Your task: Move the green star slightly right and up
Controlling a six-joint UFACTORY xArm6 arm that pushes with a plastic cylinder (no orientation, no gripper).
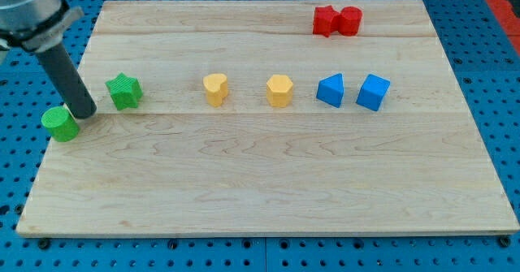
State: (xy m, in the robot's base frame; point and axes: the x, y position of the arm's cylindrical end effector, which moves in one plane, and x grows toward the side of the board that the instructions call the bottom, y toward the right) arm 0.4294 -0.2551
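The green star (124, 91) lies on the wooden board (268, 191) at the view's left. My tip (84, 113) rests on the board just left of and slightly below the star, with a small gap between them. A green cylinder (61, 123) stands right next to my tip on its lower left, near the board's left edge.
A yellow heart-shaped block (215, 88) and a yellow hexagonal block (279, 90) sit in the middle row. Two blue blocks (331, 90) (373, 92) lie to their right. Two red blocks (326, 20) (350, 20) touch each other at the view's top right.
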